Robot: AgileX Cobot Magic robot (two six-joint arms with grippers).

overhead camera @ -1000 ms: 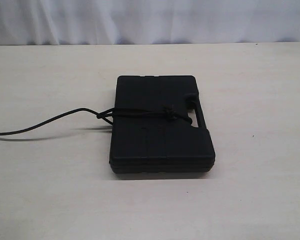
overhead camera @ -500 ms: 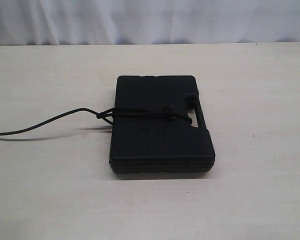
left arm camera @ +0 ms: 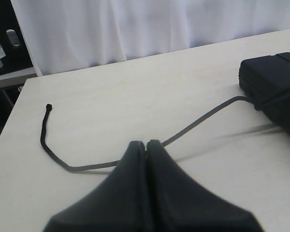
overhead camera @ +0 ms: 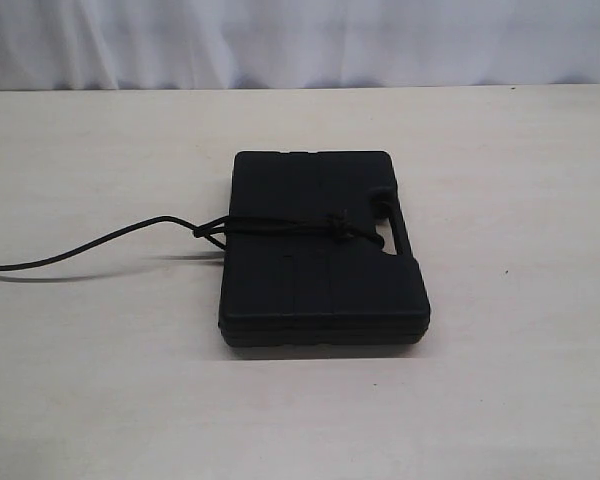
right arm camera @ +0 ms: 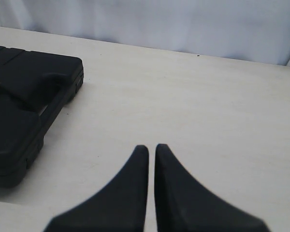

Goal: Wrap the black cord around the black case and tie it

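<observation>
A pale wood-grain desk stands before a white curtain that closes off the far side.

The black case lies flat near the middle of the desk. Its long axis runs from the near side toward the curtain, and its cut-out handle faces right.

The black cord crosses the lid along the short axis and is tied in a knot just beside the handle. Its tail leaves the case's left edge and trails left across the desk. The left wrist view shows its free end near a desk edge.

Bare desk surrounds the case on all sides, well apart from every edge.

The left hand is fully closed and holds nothing, over the cord's tail. The right hand is likewise closed and empty, over bare desk on the handle side, apart from the case.
</observation>
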